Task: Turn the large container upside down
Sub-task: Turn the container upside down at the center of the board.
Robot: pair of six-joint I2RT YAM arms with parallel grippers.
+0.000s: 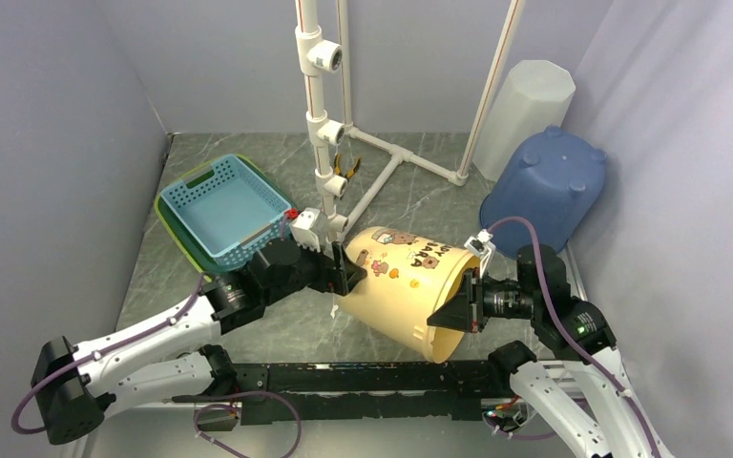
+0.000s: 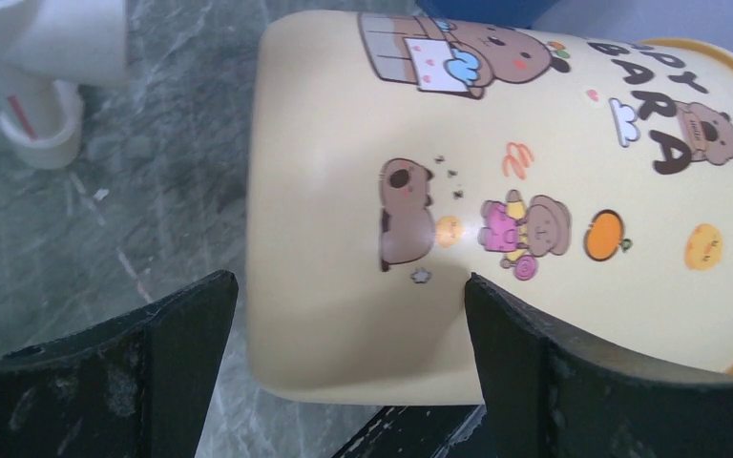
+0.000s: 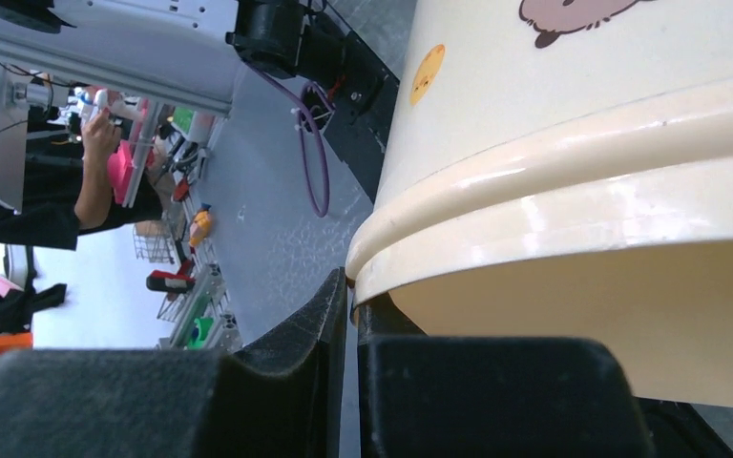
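The large container is a pale yellow bucket with cartoon animals, lying tilted on its side with its mouth toward the right arm. My right gripper is shut on its rim, one finger inside and one outside; the rim fills the right wrist view above that gripper. My left gripper stands open at the bucket's closed base. In the left wrist view the base corner of the container lies between the spread jaws of the left gripper, which do not clamp it.
A blue basket nested in a green one sits at the back left. A white pipe frame with hanging pliers stands behind the bucket. An upturned blue tub and a white bin fill the back right.
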